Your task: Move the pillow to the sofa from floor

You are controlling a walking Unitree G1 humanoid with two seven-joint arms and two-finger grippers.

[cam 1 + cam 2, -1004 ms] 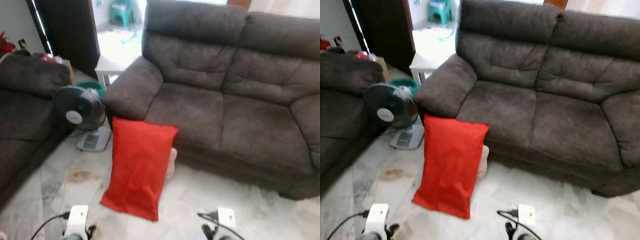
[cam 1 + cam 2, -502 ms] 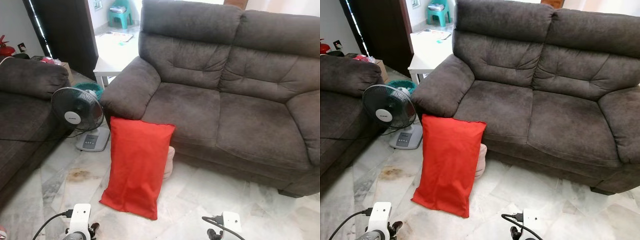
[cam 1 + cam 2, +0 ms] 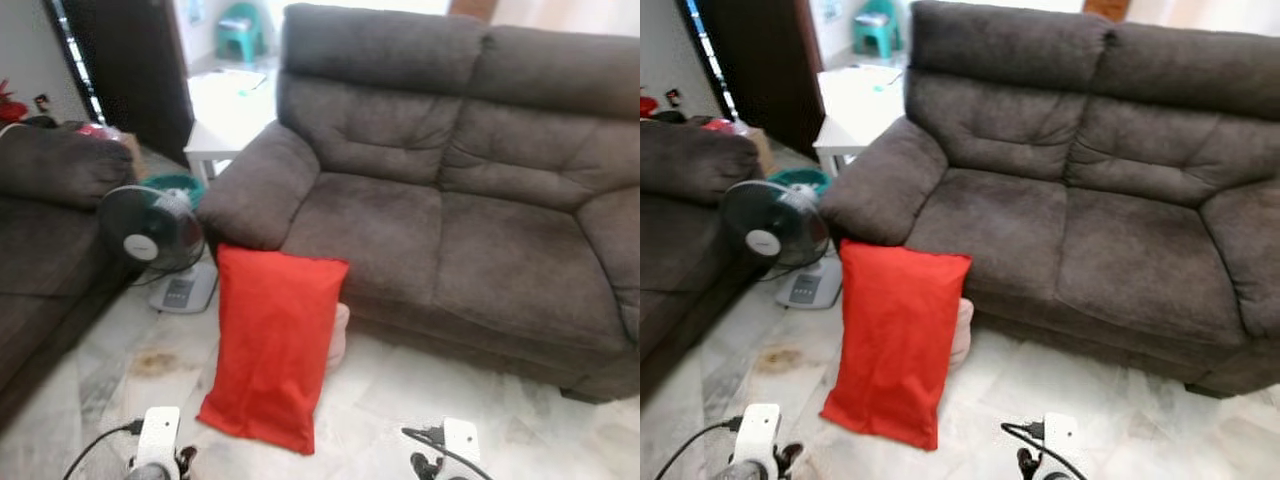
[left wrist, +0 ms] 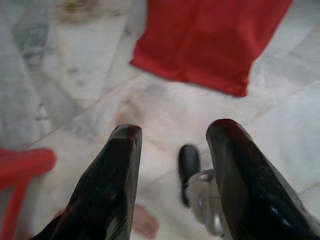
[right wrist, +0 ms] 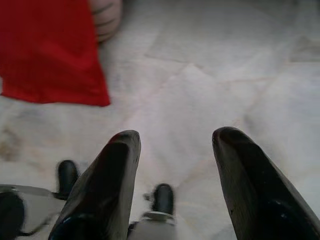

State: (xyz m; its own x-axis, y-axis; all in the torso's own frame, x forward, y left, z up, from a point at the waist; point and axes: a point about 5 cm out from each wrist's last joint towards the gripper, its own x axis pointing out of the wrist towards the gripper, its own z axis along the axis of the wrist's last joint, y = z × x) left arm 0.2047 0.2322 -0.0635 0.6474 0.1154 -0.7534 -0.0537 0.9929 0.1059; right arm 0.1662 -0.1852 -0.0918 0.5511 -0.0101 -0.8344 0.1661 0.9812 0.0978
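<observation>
1. Since the earlier frames the whole picture has shifted a little and gone blurry, so the camera has moved; the red rectangular fabric pillow (image 3: 273, 346) leans in the same place as before.
2. It stands on end on the pale marble floor (image 3: 380, 400), its top edge against the front of the dark brown fabric sofa (image 3: 440, 220), below the armrest.
3. Left gripper (image 4: 175, 150) hangs low over the floor, fingers spread apart and holding nothing; the pillow's lower edge lies ahead of it, not touching.
4. Right gripper (image 5: 175, 150) is also spread and empty, with the pillow's corner ahead and apart.
5. One dark standing fan (image 3: 150, 238) is beside the pillow.
</observation>
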